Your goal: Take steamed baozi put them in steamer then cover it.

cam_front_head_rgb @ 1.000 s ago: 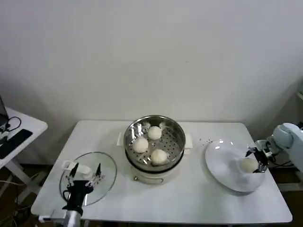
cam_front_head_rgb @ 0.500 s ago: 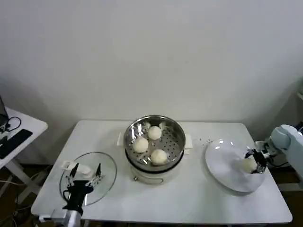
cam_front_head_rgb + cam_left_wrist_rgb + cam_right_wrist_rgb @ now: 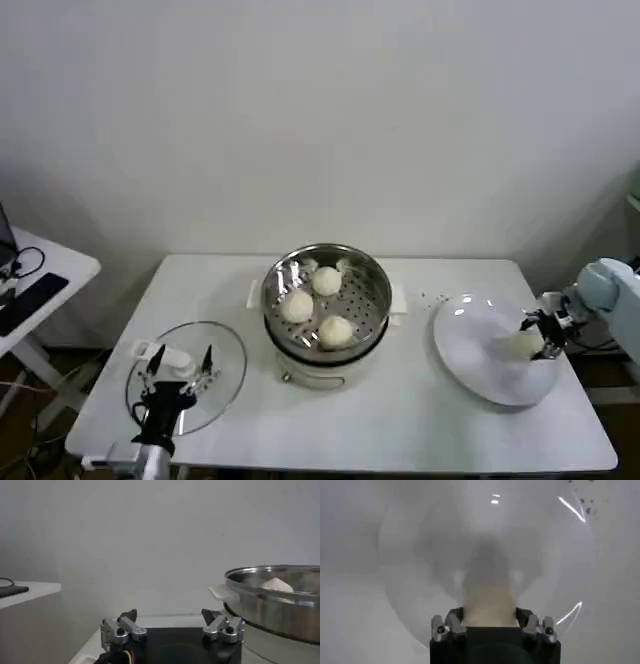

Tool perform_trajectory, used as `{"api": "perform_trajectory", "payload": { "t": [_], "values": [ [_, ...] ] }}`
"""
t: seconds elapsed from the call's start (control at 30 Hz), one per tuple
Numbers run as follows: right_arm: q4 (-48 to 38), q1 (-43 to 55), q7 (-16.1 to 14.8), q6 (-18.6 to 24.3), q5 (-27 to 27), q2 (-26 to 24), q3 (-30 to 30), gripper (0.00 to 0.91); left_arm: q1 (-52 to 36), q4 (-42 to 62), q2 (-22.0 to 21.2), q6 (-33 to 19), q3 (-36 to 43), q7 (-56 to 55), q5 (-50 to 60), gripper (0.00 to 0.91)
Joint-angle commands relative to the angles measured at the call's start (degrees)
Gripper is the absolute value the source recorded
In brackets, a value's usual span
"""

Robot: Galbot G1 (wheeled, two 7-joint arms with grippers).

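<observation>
White table (image 3: 400, 420) carries everything. Steamer (image 3: 327, 310) sits mid-table toward the back edge, uncovered, with three steamed baozi on its perforated tray: one toward the back (image 3: 327, 281), one on the left (image 3: 297, 306), one at the front (image 3: 335, 329). White plate (image 3: 475, 355) is near the table's right edge, well apart from the steamer. Clear glass lid (image 3: 225, 355) lies flat near the front-left corner. Fourth baozi (image 3: 524, 345) is on the plate's right part, and the right gripper (image 3: 543, 335) has it: in the right wrist view the bun (image 3: 489, 602) sits squarely between the two fingers (image 3: 454, 617), both pressed against its sides, so the jaws are clamped on it. Can't tell whether the bun is touching the plate or just off it. Left gripper (image 3: 175, 375) is over the glass lid at the front-left; the left wrist view shows its fingers (image 3: 129, 616) spread wide apart with nothing between them, and the steamer's rim (image 3: 272, 587) off to one side.
</observation>
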Motion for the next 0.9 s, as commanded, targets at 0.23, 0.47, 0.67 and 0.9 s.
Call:
{"api": "perform_trajectory", "payload": {
  "t": [0.23,0.47,0.67,0.9],
  "values": [
    [9.8,33.5,0.1,-15.1,35.2,-2.4,-37.6,0.756,-0.1,-1.1,0.2,0.0,1.2,0.2,0.8,0.907],
    [13.0,56.2,-0.4,-17.6,51.5,5.4,-61.7,0.756,0.0,-1.9,0.5,-0.4,2.8,0.6,2.5,0.907],
    [14.8,62.3,-0.1,-19.6,61.8,14.1,-68.5,0.756,-0.7,-1.9,0.4,-0.6,3.4,0.7,2.7,0.907],
    [15.9,59.5,1.9,-21.9,65.7,21.4,-66.5,0.756,0.1,-2.6,0.6,-1.1,3.2,0.8,1.7,0.907]
  ]
}}
